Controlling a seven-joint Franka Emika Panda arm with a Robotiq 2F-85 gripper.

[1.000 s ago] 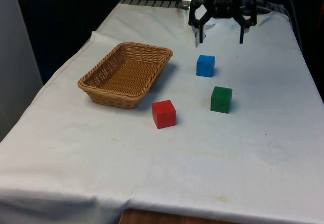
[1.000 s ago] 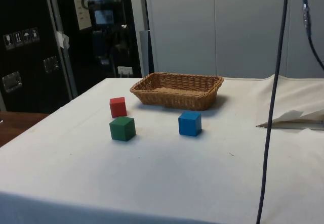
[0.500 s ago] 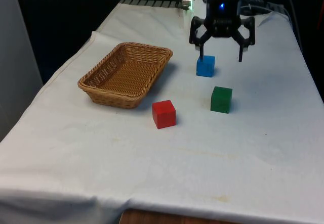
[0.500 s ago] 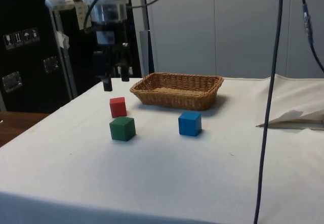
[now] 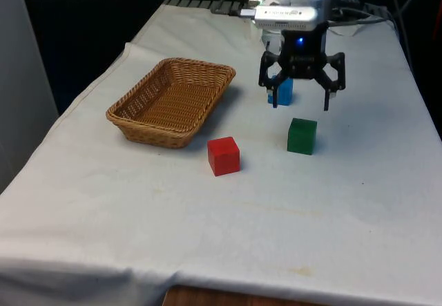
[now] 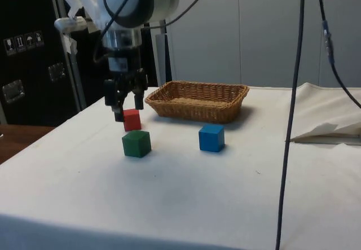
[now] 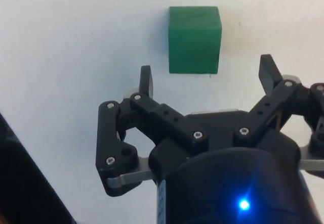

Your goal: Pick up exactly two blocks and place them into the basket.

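We're on 1st pick: black two-finger gripper [image 5: 302,103] w/ jaws open, empty, above green wooden cube [image 7: 194,39] mid-table. Next: centre, descend, clamp.

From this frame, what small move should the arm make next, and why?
Probably lower onto the green block. The claw is open and empty above the cloth, the wrist view shows that block just ahead of its fingertips, and the basket holds nothing yet.
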